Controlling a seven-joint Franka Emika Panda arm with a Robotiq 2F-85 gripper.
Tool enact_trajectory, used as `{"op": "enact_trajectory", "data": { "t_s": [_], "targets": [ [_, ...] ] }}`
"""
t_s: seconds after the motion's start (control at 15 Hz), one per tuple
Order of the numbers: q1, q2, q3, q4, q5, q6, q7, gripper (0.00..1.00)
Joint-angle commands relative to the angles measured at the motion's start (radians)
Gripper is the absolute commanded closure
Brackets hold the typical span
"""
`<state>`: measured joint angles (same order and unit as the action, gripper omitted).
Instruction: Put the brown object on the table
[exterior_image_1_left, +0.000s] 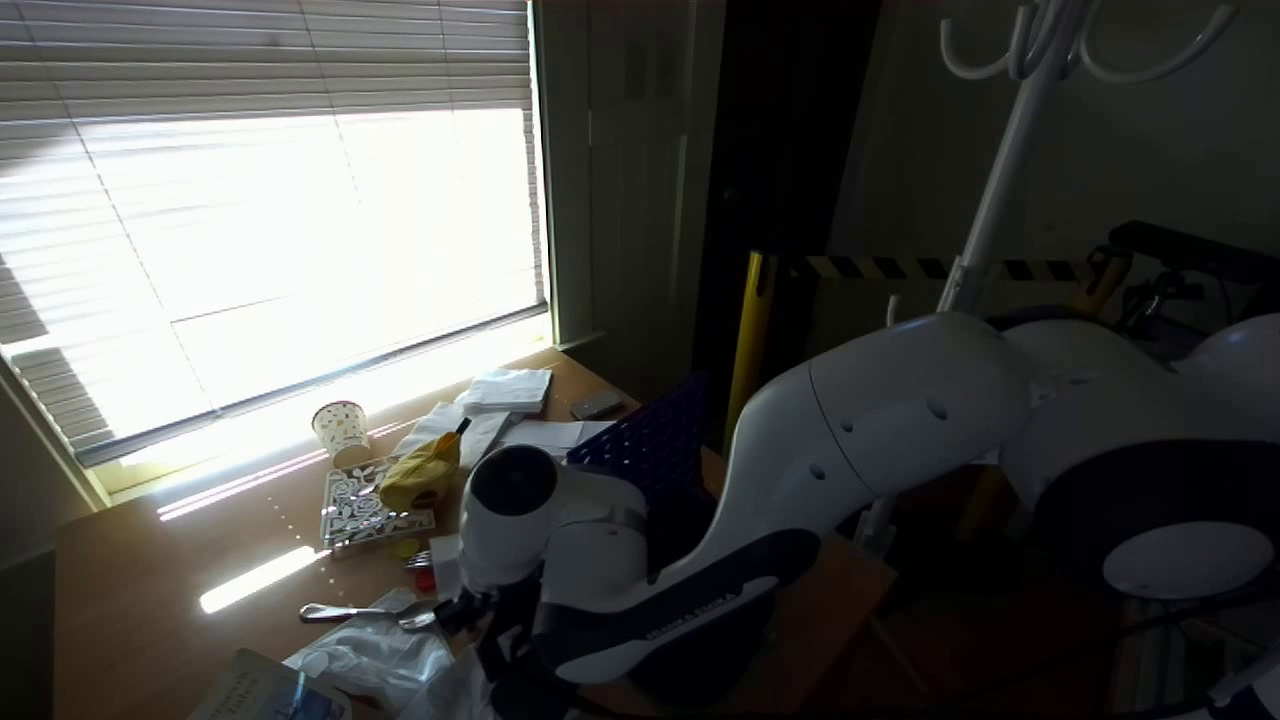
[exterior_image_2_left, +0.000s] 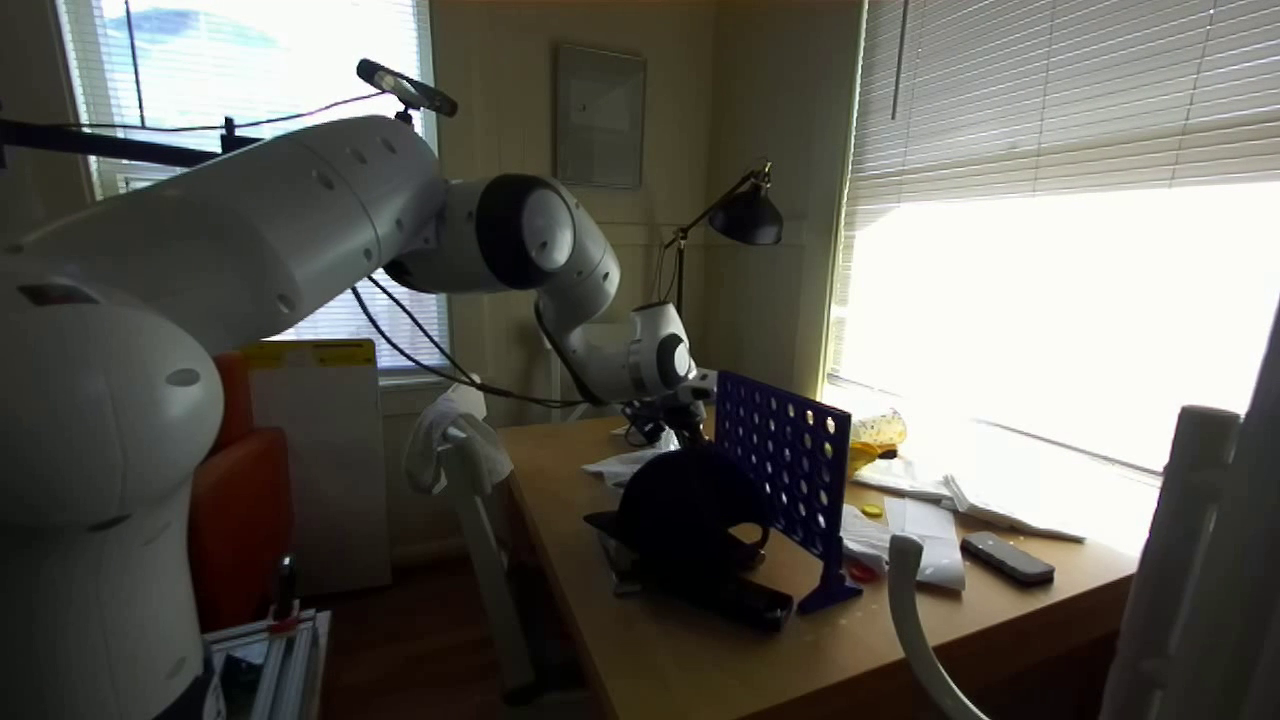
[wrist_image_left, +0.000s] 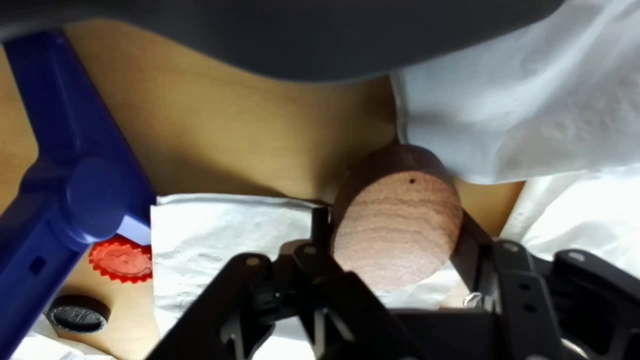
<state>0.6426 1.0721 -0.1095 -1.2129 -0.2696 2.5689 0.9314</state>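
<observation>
One part-closed gripper (wrist_image_left: 395, 235) clamps one brown object (wrist_image_left: 398, 222). Its oval end faces the wrist view, long axis toward upper right.

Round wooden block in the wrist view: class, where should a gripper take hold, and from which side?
I'd grip the round wooden block across its curved wall, likely from above: its flat face, turned to the wrist view, leaves opposite sides for the gripper.
</observation>
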Motion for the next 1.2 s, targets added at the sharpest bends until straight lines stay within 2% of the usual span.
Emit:
{"op": "enact_trajectory", "data": {
  "t_s": [0.0,0.27,0.4,0.53,0.73,0.93,1.13],
  "targets": [
    [-0.010,-0.032,0.035,0.010,0.019,-0.085,-0.048,0.66],
    [-0.008,-0.126,0.056,-0.018,0.020,-0.227,-0.086,0.66],
    [-0.007,-0.161,0.063,-0.010,0.024,-0.332,-0.099,0.66],
    [-0.023,-0.196,0.092,-0.016,0.035,-0.397,-0.160,0.66],
    [-0.064,-0.242,0.160,-0.038,0.086,-0.417,-0.272,0.66],
    [-0.128,-0.269,0.247,-0.049,0.184,-0.448,-0.399,0.66],
    [-0.167,-0.264,0.285,-0.024,0.255,-0.612,-0.441,0.66]
  ]
}}
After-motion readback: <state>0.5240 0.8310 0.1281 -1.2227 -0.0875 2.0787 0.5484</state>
